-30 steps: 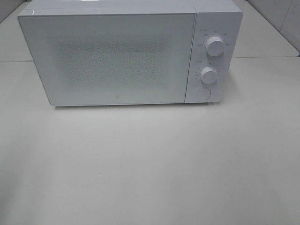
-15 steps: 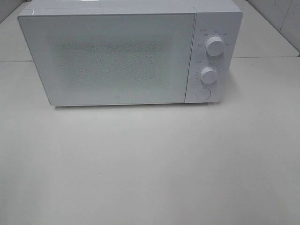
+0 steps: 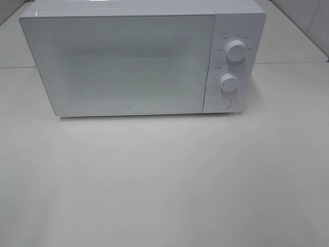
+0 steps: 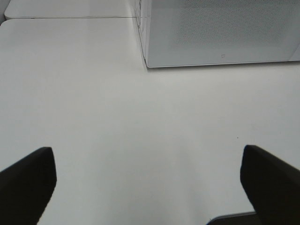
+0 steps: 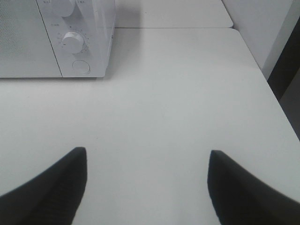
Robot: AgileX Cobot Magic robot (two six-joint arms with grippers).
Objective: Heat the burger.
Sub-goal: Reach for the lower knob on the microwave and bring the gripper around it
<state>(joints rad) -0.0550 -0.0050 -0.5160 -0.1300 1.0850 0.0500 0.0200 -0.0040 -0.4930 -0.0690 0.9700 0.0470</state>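
White microwave point(image 3: 128, 62) on far side of table point(image 3: 164, 180), door shut. Burger not in sight, its place can't be told. Small logo point(image 3: 128, 108) low on door and print around upper dial point(image 3: 235, 51) and lower dial point(image 3: 229, 82), at right: too small to read. Left gripper point(image 4: 146, 154) and right gripper point(image 5: 146, 153) both spread wide, empty, above near table.

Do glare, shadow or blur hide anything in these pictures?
Exterior high: soft, even light and no strong glare, but the microwave door looks milky and hides the inside. Left wrist: the jaws are dark, blurred shapes. Right wrist: the jaws look likewise, though the dial is sharp.
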